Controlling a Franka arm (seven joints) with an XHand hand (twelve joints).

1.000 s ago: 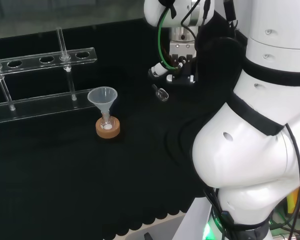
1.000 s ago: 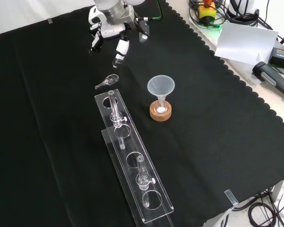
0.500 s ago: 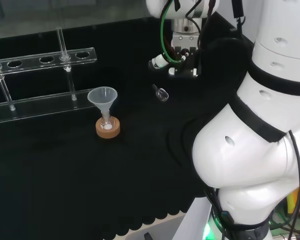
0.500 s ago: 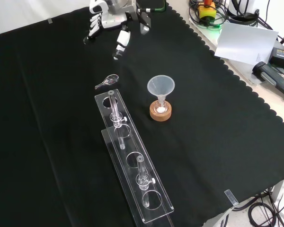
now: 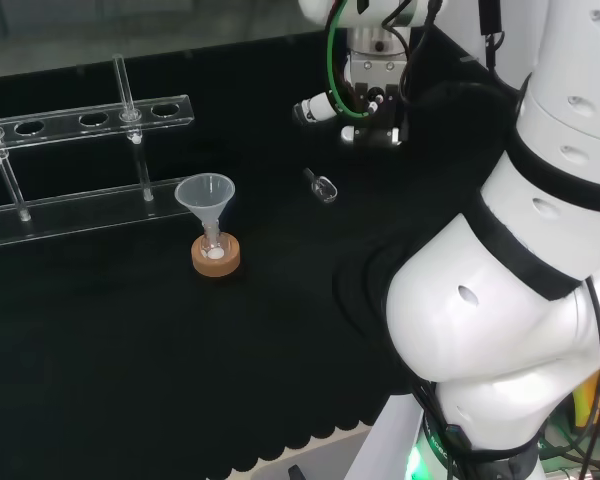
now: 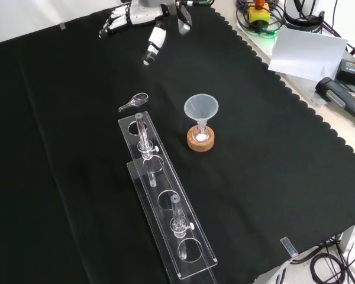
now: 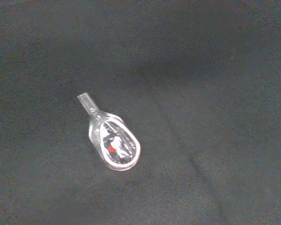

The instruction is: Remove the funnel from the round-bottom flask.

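Note:
A clear plastic funnel (image 5: 206,192) (image 6: 201,108) stands with its stem in a small round-bottom flask (image 5: 214,247) (image 6: 200,132). The flask sits upright in a cork ring (image 5: 217,262) (image 6: 200,142) with something white at its bottom. The hand (image 5: 372,112) (image 6: 141,13) hangs above the cloth, well to the right of the funnel in the head view and beyond it at the front view's top edge. Its fingers (image 6: 154,44) are spread and relaxed, and it holds nothing.
A small clear glass scoop (image 5: 322,187) (image 6: 133,103) (image 7: 113,144) lies on the cloth between the hand and the funnel. A long clear tube rack (image 5: 80,118) (image 6: 165,201) with upright glass tubes stands behind the funnel in the head view. Cables and gear lie beyond the cloth's scalloped edge (image 6: 296,100).
The hand has risen and drawn back from the scoop, toward the front view's top edge. Funnel, flask and scoop have not moved.

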